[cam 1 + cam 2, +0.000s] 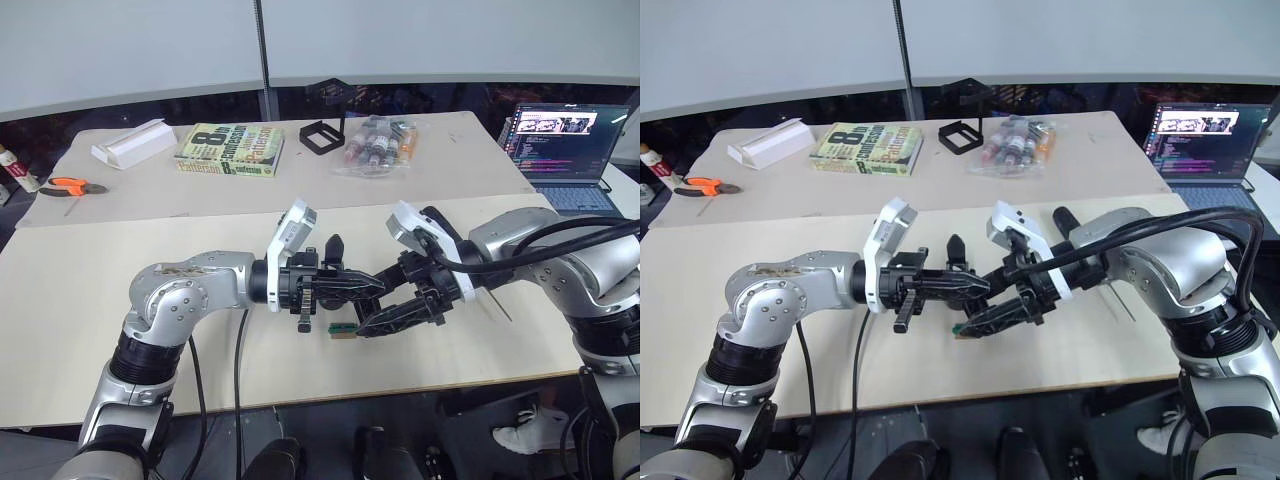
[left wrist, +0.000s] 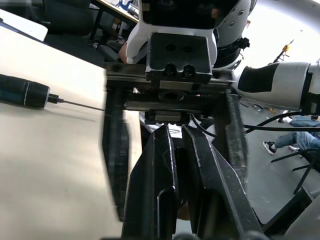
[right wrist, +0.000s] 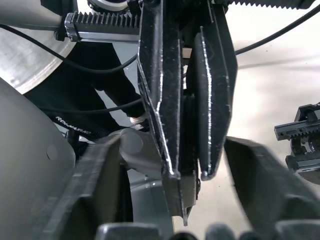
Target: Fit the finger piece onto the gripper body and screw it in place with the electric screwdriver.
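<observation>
Left gripper (image 1: 372, 285): you hold it nearly closed, jaws clamped on a thin black part, likely the finger piece (image 3: 189, 125).
Right gripper (image 1: 385, 322): its jaws stand apart around the left fingers.
Gripper body: cannot tell where.
Electric screwdriver (image 2: 24, 91): lies on the table (image 1: 90, 290), right of the grippers; screwing is left.

My head views are evenly bright under soft overhead light with faint shadows on the table (image 1: 120, 290), while my wrist views blur close up, with glare.
</observation>
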`<state>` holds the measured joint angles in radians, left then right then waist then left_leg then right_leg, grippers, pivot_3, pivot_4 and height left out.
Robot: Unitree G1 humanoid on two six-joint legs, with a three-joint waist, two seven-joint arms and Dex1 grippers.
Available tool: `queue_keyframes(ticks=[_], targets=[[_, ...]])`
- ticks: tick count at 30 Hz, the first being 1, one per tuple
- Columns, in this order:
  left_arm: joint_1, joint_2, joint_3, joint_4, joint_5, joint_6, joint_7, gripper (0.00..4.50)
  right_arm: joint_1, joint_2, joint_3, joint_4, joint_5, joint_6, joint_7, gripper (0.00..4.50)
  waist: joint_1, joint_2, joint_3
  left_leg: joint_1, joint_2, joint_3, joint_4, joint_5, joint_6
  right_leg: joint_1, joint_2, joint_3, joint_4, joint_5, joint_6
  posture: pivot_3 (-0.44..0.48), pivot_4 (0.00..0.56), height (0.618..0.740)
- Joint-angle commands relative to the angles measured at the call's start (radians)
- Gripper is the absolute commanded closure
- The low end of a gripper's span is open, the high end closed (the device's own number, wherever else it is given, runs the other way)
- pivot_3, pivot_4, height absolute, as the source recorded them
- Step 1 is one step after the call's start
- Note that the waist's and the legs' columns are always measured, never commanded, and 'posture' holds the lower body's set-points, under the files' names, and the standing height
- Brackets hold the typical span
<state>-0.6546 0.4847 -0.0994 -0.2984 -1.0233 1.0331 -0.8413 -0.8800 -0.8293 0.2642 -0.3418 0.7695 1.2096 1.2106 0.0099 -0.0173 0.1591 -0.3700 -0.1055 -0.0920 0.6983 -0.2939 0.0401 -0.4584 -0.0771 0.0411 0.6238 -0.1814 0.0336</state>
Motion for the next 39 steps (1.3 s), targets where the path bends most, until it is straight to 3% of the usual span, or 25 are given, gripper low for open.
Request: queue_keyframes(ticks=[1,5,13,14,17,21,22,25,29,34,39], targets=[[-0.002,-0.007,0.021,-0.028,-0.012,-0.002,0.003,4.50,0.001,-0.001,-0.016,-0.028,0.024,0.007,-0.002,2.59,0.000,0.000,0.000,0.000,0.000,0.000,0.000,0.000,0.000,0.000,0.000,0.000,0.000,0.000,0.000,0.000,0.150,0.740],[-0.002,-0.018,0.033,-0.023,-0.023,-0.004,0.013,4.50,0.013,-0.008,-0.009,-0.032,0.017,-0.005,0.002,4.00,0.000,0.000,0.000,0.000,0.000,0.000,0.000,0.000,0.000,0.000,0.000,0.000,0.000,0.000,0.000,0.000,0.150,0.740],[0.014,-0.030,0.102,-0.028,-0.071,-0.022,0.009,4.50,0.061,-0.028,-0.030,-0.030,0.019,-0.052,0.026,4.11,-0.001,0.000,0.000,0.000,0.000,0.000,0.000,0.000,0.000,0.000,0.000,0.000,0.000,0.000,0.000,0.000,0.150,0.740],[0.019,-0.037,0.119,-0.024,-0.069,-0.037,0.026,3.63,0.066,-0.029,-0.037,-0.031,0.025,-0.058,0.032,4.11,0.000,0.000,0.000,0.000,0.000,0.000,0.000,0.000,0.000,0.000,0.000,0.000,0.000,0.000,0.000,0.000,0.150,0.740],[0.040,-0.025,0.154,-0.029,-0.057,-0.071,0.011,2.38,0.077,-0.030,-0.054,-0.032,0.033,-0.068,0.036,4.11,0.000,0.000,0.000,0.000,0.000,0.000,0.000,0.000,0.000,0.000,0.000,0.000,0.000,0.000,0.000,0.000,0.150,0.740],[0.118,0.121,0.201,-0.003,0.111,-0.246,-0.122,0.34,0.136,-0.019,-0.128,-0.036,0.035,-0.165,0.049,4.11,-0.005,0.000,0.000,0.000,0.000,0.000,-0.001,0.000,-0.001,0.000,0.000,0.000,0.000,0.000,0.000,0.000,0.150,0.740],[0.139,0.152,0.207,0.019,0.169,-0.321,-0.155,0.01,0.158,-0.011,-0.149,-0.039,0.032,-0.207,0.057,4.11,-0.006,0.000,0.000,0.000,0.000,0.000,-0.002,0.000,-0.001,-0.001,0.000,0.000,0.000,0.000,0.000,0.000,0.150,0.740],[0.177,0.196,0.213,0.070,0.269,-0.471,-0.222,0.00,0.198,0.002,-0.179,-0.045,0.029,-0.282,0.066,4.11,0.000,0.000,0.000,0.000,0.000,0.000,-0.002,0.001,-0.001,-0.001,0.000,0.000,-0.001,0.000,0.000,0.000,0.150,0.740],[0.309,0.290,0.148,0.237,0.539,-0.802,-0.347,0.00,0.289,0.086,-0.197,-0.013,-0.057,-0.507,0.044,4.11,0.000,0.000,0.000,0.001,0.000,0.000,-0.003,0.000,-0.001,0.001,0.000,0.000,-0.002,0.000,0.000,0.000,0.150,0.740],[0.293,0.163,0.015,0.402,0.685,-0.928,-0.312,0.00,0.310,0.187,-0.153,0.068,-0.193,-0.737,0.036,4.11,0.011,0.000,0.000,0.000,-0.001,0.000,-0.002,0.001,0.000,0.001,0.000,-0.002,-0.003,0.001,0.000,0.000,0.150,0.740],[0.191,0.026,-0.046,0.540,0.731,-0.923,-0.287,0.00,0.306,0.225,-0.133,0.113,-0.228,-0.799,0.054,4.11,0.009,-0.001,0.001,-0.001,-0.001,0.000,0.000,0.001,0.000,0.000,0.000,-0.002,-0.002,0.002,0.001,0.000,0.150,0.740]])
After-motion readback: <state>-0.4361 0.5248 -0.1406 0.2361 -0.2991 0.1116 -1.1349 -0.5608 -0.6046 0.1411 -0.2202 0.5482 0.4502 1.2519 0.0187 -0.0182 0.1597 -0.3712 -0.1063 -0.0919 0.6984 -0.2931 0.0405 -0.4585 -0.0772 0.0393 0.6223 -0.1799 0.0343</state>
